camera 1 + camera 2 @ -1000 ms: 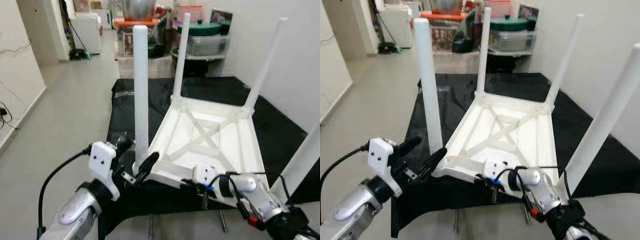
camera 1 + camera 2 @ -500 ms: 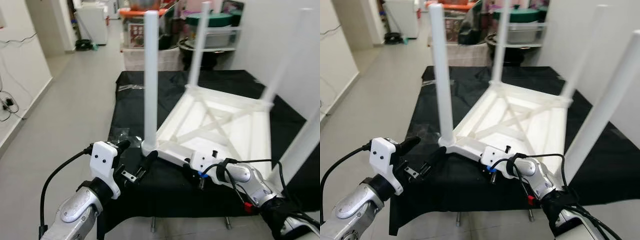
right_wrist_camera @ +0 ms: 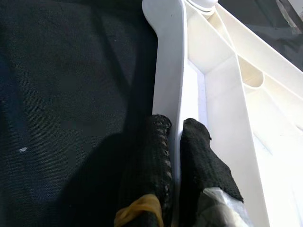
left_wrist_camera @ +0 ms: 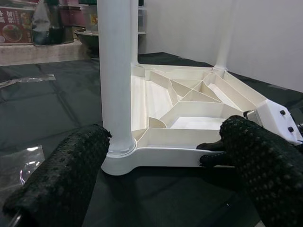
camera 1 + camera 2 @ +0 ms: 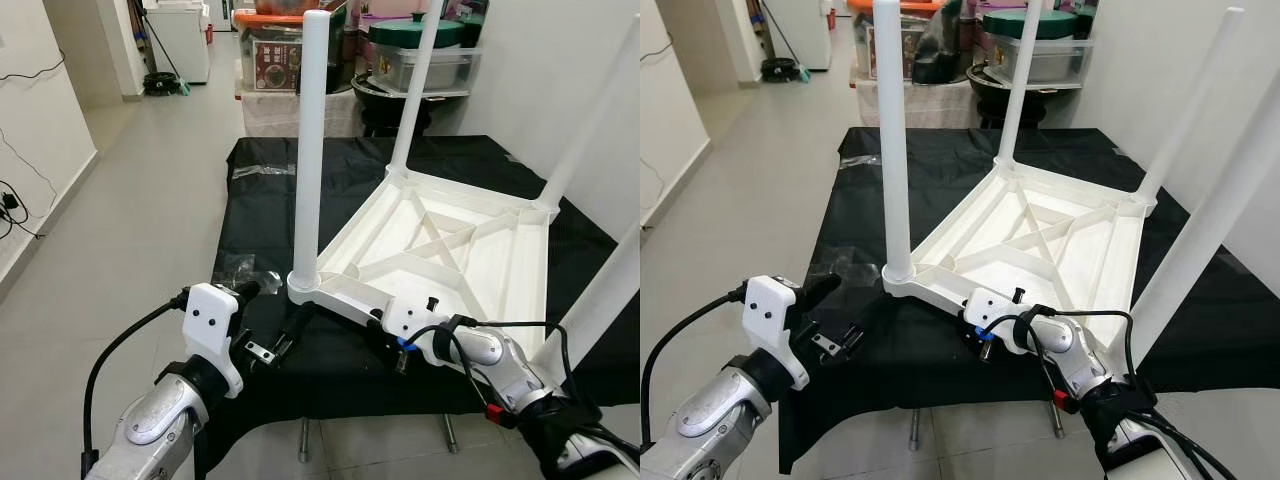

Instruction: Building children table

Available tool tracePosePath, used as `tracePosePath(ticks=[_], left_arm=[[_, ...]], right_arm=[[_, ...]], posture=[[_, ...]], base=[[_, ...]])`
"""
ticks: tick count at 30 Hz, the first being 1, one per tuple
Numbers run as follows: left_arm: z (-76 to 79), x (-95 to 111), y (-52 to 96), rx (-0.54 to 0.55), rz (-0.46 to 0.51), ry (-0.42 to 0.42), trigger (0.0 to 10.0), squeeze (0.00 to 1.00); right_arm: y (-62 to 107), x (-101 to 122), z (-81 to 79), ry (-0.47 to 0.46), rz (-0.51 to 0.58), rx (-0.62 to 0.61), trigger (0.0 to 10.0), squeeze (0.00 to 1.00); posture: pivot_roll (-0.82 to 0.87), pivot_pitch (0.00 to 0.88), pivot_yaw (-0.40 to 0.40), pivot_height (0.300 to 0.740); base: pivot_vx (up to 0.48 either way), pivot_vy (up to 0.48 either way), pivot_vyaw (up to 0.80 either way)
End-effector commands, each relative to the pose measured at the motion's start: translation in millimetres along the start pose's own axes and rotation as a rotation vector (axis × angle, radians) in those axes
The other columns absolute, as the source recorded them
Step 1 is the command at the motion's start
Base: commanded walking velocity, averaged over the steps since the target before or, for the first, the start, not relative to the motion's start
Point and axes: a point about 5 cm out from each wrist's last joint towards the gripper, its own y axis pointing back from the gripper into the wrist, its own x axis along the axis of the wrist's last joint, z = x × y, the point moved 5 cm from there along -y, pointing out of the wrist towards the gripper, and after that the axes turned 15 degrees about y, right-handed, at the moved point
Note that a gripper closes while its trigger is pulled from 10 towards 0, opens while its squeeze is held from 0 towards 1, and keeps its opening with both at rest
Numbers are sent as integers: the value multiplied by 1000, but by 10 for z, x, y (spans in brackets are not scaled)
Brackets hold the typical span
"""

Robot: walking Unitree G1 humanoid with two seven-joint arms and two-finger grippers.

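Left eye view: white children's table (image 5: 450, 245) upside down on black cloth (image 5: 330, 180), centre-right of frame, four legs up; near-left leg (image 5: 310, 150) upright mid-frame. Left gripper (image 5: 272, 320) lower left, fingers apart, just short of table corner. Right gripper (image 5: 385, 340) lower centre at near rim.

Left wrist view: spread fingers (image 4: 61, 179) flank leg base.

Right wrist view: fingers (image 3: 201, 156) pinch table rim (image 3: 168, 90), one each side.
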Motion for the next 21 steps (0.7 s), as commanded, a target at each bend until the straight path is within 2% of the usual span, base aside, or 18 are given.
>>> tracePosePath(ticks=[1, 2, 7, 8, 9, 10, 14, 18, 21], left_arm=[[6, -47, -10, -1, -12, -1, 10000, 0], [6, -47, -10, -1, -12, -1, 10000, 0], [7, -52, -19, -4, -14, 1, 10000, 0], [7, -52, -19, -4, -14, 1, 10000, 0], [8, -53, -24, -5, -14, 0, 10000, 0], [9, -54, -26, -6, -14, 0, 10000, 0], [26, -59, -30, -10, -14, 3, 10000, 0], [48, -74, -27, -16, -18, 7, 10000, 0], [64, -86, -25, -20, -21, 10, 10000, 0]], right_arm=[[4, 423, 279, 120, 192, -146, 10000, 0], [4, 423, 279, 120, 192, -146, 10000, 0], [26, 603, 39, 314, 304, -7, 10000, 0], [26, 603, 39, 314, 304, -7, 10000, 0], [52, 618, 2, 399, 322, 40, 10000, 0], [66, 622, -4, 431, 330, 57, 10000, 0], [107, 583, 152, 597, 296, 77, 10000, 0], [114, 528, 259, 619, 258, 67, 10000, 0], [120, 495, 348, 601, 231, 46, 10000, 0]], posture=[[81, 0, -52, 740], [81, 0, -52, 740], [80, 0, -46, 740], [80, 0, -46, 740], [79, 0, -46, 740], [79, 0, -46, 740], [77, 0, -48, 740], [76, 0, -48, 740], [77, 0, -50, 740]], base=[[0, 0, 0], [0, 0, 0], [0, 0, 0], [0, 0, 0], [0, 0, 0], [0, 0, 0], [0, 0, 0], [0, 0, 0], [0, 0, 0]])
